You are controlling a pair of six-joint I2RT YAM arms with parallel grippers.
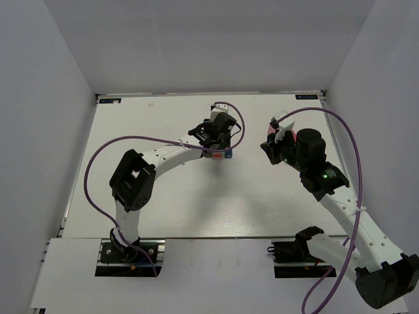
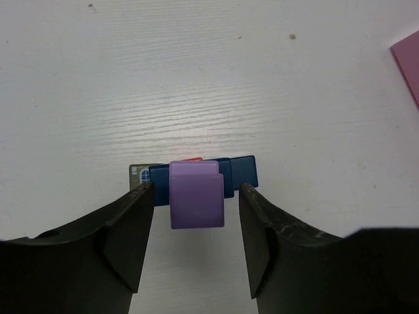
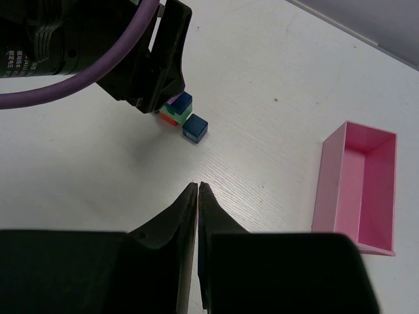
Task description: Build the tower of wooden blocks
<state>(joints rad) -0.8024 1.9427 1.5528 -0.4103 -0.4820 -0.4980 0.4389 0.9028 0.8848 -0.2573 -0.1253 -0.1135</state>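
Observation:
The wood block tower (image 3: 175, 108) stands mid-table: a purple cube (image 2: 196, 199) on top, with dark blue, green and red cubes under it. A single blue cube (image 3: 195, 127) sits on the table just beside the tower and also shows in the top view (image 1: 228, 155). My left gripper (image 2: 195, 188) is open and hangs over the tower, one finger on each side of the purple cube with a small gap on both sides. My right gripper (image 3: 198, 186) is shut and empty, held above bare table to the right of the tower.
A pink rectangular box (image 3: 357, 186), open and empty, lies on the table to the right of the cubes; its corner shows in the left wrist view (image 2: 409, 65). In the top view my right wrist (image 1: 308, 154) covers most of it.

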